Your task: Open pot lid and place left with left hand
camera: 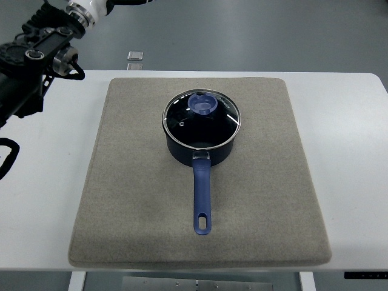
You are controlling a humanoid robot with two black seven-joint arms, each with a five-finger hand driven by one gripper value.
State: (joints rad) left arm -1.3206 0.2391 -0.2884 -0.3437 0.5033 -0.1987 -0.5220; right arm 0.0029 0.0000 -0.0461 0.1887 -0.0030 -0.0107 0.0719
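Blue saucepan [200, 142] sits a little back of centre on grey felt mat [151, 212], glass lid [202, 120] on it, blue knob [204, 104] on top, long handle [202, 200] pointing toward the near edge. Mat lies on white table [357, 182]; wide bare mat left and right of the pan, white tabletop strips beyond both mat sides. Left arm [30, 66] at upper-left corner, over the table's far-left edge, well apart from the pan. Its hand isn't clearly visible, so finger state can't be told; it holds nothing visible. Small square tile [135, 56] on floor beyond the table.
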